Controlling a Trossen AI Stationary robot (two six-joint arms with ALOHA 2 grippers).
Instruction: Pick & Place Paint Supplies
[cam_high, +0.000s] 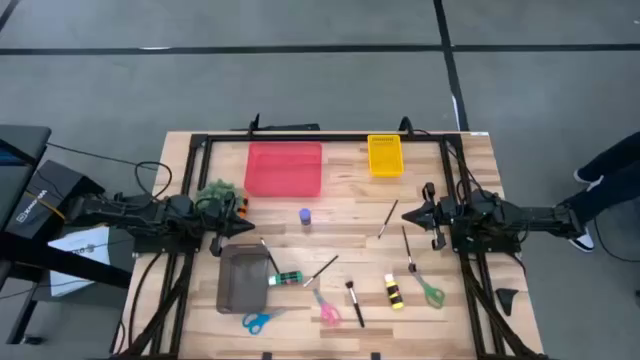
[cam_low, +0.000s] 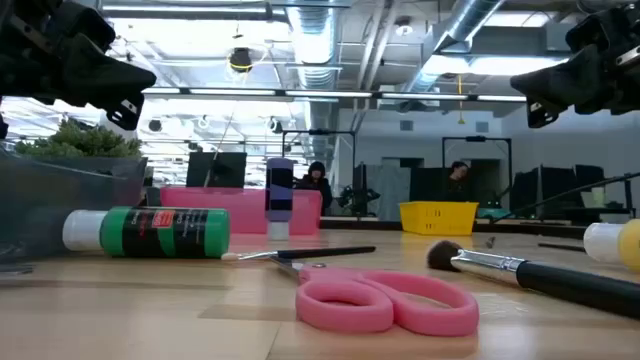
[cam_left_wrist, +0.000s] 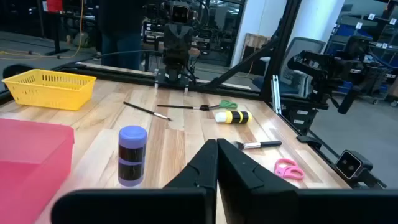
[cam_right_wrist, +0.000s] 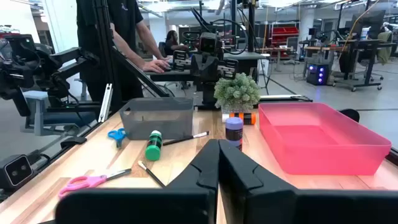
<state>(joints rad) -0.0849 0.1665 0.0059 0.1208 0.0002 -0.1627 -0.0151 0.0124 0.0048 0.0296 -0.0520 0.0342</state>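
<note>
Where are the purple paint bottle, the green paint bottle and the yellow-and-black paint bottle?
Purple paint bottle (cam_high: 305, 216): high view, on its cap seen from above.
Green paint bottle (cam_low: 160, 231): low view, middle of its green body.
Yellow-and-black paint bottle (cam_high: 394, 292): high view, middle of its body.

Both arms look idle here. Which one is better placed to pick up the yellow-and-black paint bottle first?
Probably the right. The yellow-and-black bottle lies on the right half of the table, close below the right claw. The left claw sits across the table, with the gray bin and green bottle in between.
</note>
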